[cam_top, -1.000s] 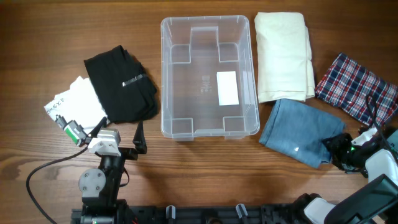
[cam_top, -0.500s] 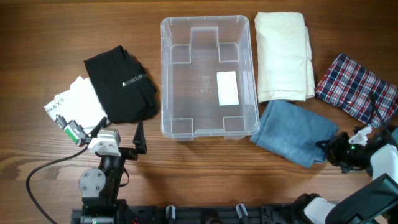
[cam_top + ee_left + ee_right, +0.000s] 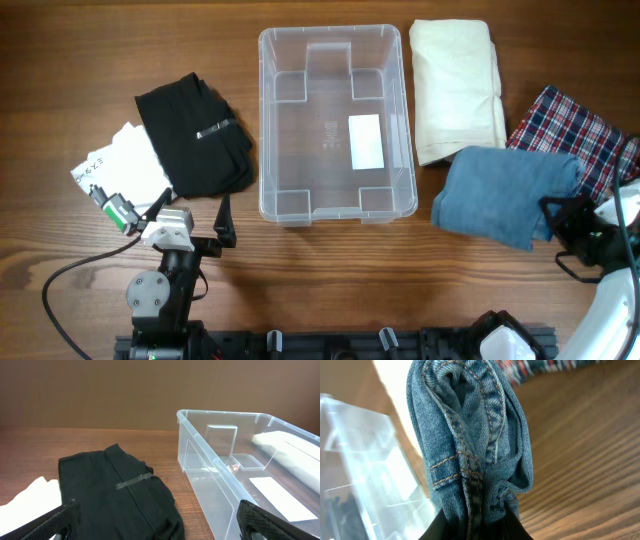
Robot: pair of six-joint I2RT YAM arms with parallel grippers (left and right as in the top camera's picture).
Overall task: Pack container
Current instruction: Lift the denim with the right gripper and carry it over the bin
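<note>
- The container (image 3: 335,120) sits in the middle of the surface (image 3: 330,290), upright and open. Nothing has been packed into it yet; you can see only the white label (image 3: 366,141) through its clear bottom.
- Your right pincer (image 3: 475,530) is clamped narrow on a bunched edge of the folded jeans (image 3: 510,195). It holds them to the right of the container, close to its near right corner.
- From above, the jeans cover the near corner of the cream cloth (image 3: 457,90) and the left edge of the plaid garment (image 3: 575,135). That suggests they are raised off the surface, though you cannot be sure of the height.
- The jeans are outside the container: none of the denim has crossed its rim.
- Your left pincer (image 3: 190,215) stands wide and holds nothing. It is on the near left side, facing the black garment (image 3: 195,135), which partly overlies the white garment (image 3: 125,165).
- Judged from this, you are on the first item. The pick looks made, and the carry over the right wall and the release inside are yet to do.
- Four more pieces wait on the surface: cream and plaid on the right, black and white on the left.
- So most of the packing is ahead of you.
</note>
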